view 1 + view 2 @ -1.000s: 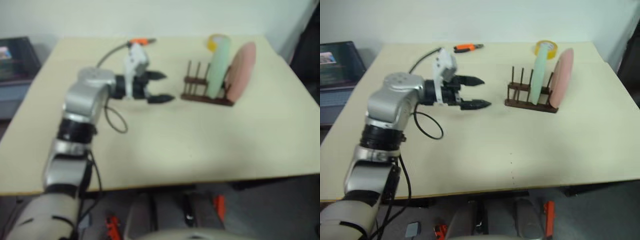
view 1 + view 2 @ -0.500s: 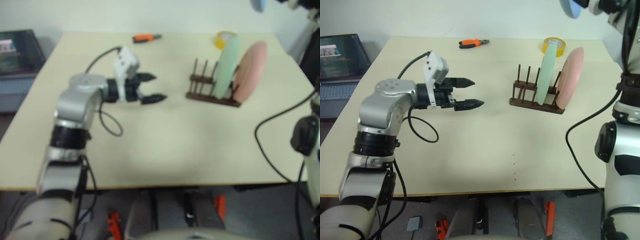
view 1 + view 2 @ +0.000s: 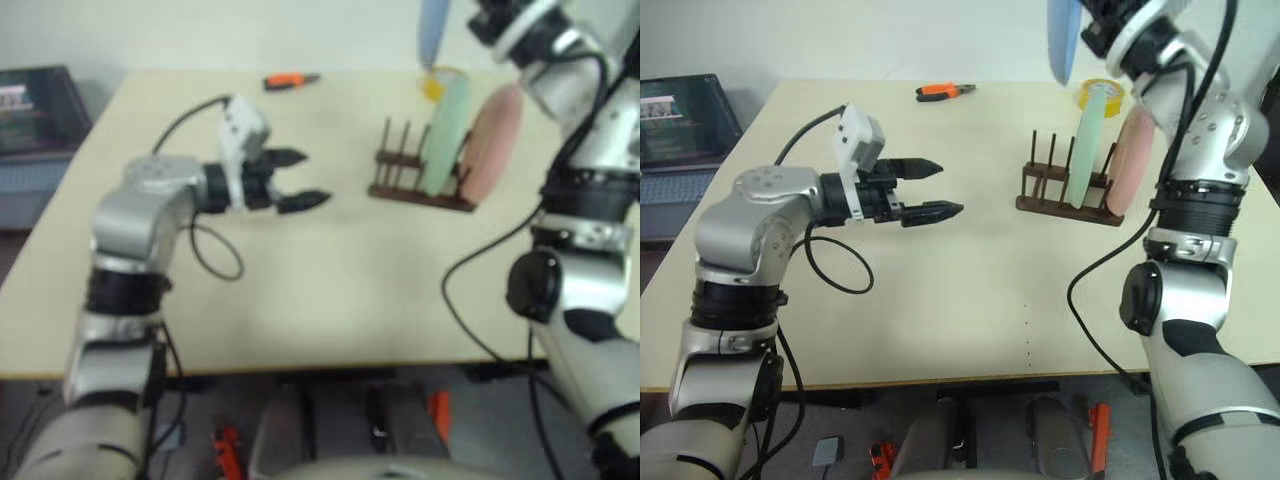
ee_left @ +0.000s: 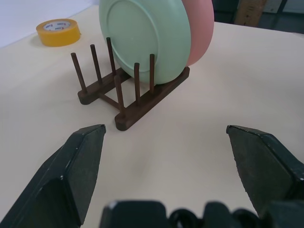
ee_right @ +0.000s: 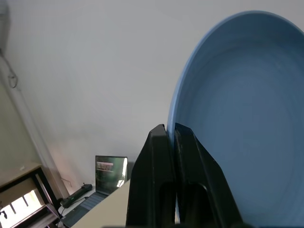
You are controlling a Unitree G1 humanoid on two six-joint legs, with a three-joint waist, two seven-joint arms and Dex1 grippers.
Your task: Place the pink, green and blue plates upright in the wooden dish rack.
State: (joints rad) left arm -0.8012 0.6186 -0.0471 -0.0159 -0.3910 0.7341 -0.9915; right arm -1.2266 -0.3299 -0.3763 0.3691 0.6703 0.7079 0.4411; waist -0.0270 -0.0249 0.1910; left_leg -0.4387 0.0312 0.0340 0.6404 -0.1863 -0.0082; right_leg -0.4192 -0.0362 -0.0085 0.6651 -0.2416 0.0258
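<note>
the left gripper (image 3: 940,190) hangs over the table (image 3: 970,300) with its 2 fingers spread wide and nothing between them, pointed toward the wooden dish rack (image 3: 1065,205), which stands well beyond its tips. the rack's near pegs are bare. behind them the green plate (image 3: 1087,150) stands upright, with the pink plate (image 3: 1132,160) just behind it on the far side.

the right gripper (image 5: 170,135) is up above the rack, pinched tight on the rim of the blue plate (image 5: 237,123), which rises past its tips. to seat it well, i judge the plate should come down edge-first, parallel to the green one, into a free gap on the left gripper's side, and be let go only once the rim sits between the rails.

the blue plate's upper part is cut off at the top of both eye views, so its tilt is hard to judge. i cannot tell which gap lies directly below it. an orange-handled tool (image 3: 945,91) and a yellow tape roll (image 4: 59,32) lie farther off.
</note>
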